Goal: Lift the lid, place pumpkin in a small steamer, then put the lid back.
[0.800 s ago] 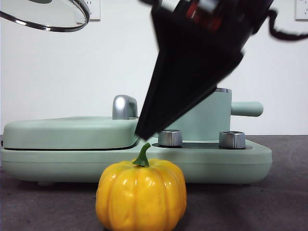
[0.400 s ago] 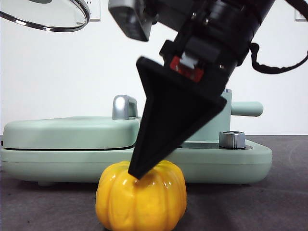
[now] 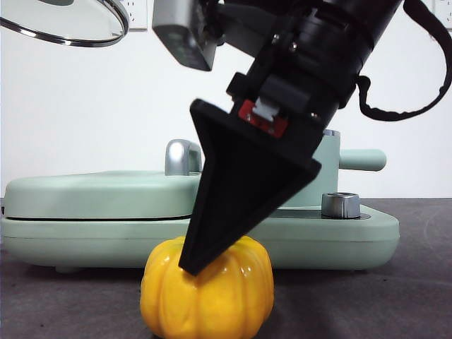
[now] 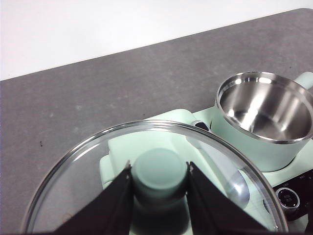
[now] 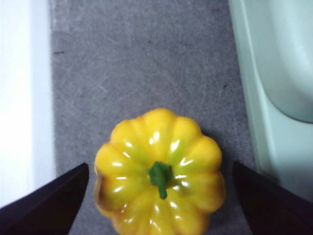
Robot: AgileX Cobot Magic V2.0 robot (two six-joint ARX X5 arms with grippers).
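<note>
1. Right end effector [image 5: 159, 196]: spread wide, jaws standing well out on either side of the pumpkin [image 5: 160, 174] with clear gaps between; gripping nothing.
2. In the front view, same right end effector [image 3: 212, 265] slanting down from above as a big dark wedge, tip overlapping the upper part of the pumpkin [image 3: 219, 300]; touching or merely in front, impossible to say from there.
3. Pumpkin: upright on the dark grey table [image 3: 395, 304], green stem pointing up, just in front of the mint-green appliance base [image 3: 70, 236].
4. Left end effector [image 4: 159, 183]: clamped on the mint-green knob of the lid [image 4: 98, 161], one black jaw pressed against each side of the knob.
5. Lid held up in the air, clear of everything beneath; seen in the front view as a steel-rimmed glass arc at the upper corner [image 3: 85, 28].
6. Small steamer [image 4: 264, 122]: uncovered, shiny steel interior bare, seated on the appliance base beside the flat griddle cover [image 3: 106, 191].
7. In the front view, small steamer [image 3: 321, 169] mostly hidden behind the right arm, its stubby side handle poking out beyond it.
8. Steel control dial [image 3: 340, 205] on the base below that handle.
</note>
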